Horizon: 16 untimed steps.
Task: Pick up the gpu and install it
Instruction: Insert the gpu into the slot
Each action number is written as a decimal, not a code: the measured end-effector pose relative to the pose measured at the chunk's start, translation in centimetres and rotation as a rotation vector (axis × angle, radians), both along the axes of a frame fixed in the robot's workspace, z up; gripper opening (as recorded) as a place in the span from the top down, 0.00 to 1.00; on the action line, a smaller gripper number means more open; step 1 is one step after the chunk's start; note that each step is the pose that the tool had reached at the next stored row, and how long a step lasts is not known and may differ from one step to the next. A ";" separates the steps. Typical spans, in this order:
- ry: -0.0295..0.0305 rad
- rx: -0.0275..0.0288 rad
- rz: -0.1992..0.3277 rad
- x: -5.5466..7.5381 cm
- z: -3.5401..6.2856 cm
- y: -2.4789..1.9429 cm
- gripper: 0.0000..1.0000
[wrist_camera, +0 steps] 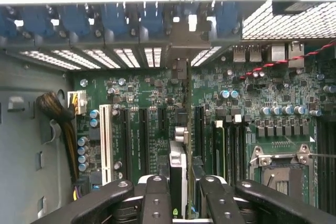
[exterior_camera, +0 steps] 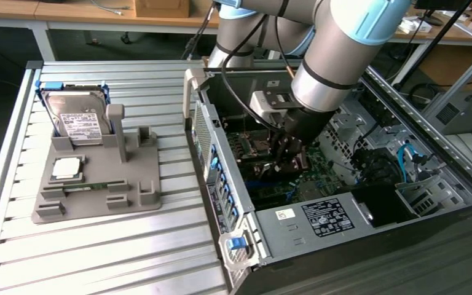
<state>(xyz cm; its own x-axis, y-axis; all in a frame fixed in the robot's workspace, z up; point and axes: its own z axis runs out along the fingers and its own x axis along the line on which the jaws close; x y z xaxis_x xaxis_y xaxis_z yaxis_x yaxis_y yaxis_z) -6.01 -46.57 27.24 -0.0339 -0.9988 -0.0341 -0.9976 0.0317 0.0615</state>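
Observation:
The gpu [wrist_camera: 180, 145] shows edge-on in the wrist view, standing upright over the green motherboard [wrist_camera: 142, 103]. Its silver end bracket [wrist_camera: 181, 43] reaches the rear slot openings of the case. My gripper [wrist_camera: 184, 195] is shut on the card, one black finger [wrist_camera: 156, 198] on each side of its near end. In the exterior view the arm reaches down into the open computer case [exterior_camera: 244, 239], and the gripper [exterior_camera: 287, 153] sits low over the board with the dark gpu [exterior_camera: 279, 165] between its fingers. Whether the card's edge sits in a slot is hidden.
A white expansion slot [wrist_camera: 103, 140] and a bundle of cables [wrist_camera: 55, 108] lie to one side of the card, and the CPU socket [wrist_camera: 281, 169] to the other. Outside the case, on the slatted table [exterior_camera: 121, 258], a grey fixture [exterior_camera: 142, 190] holds a hard drive [exterior_camera: 76, 123] and a CPU chip [exterior_camera: 66, 167].

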 end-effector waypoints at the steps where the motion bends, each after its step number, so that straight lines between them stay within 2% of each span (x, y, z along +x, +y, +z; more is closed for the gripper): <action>1: -0.0002 0.0003 0.000 0.0 -0.05 0.00 0.73; 16: 0.0000 -0.0007 -0.002 0.6 -0.20 0.00 0.73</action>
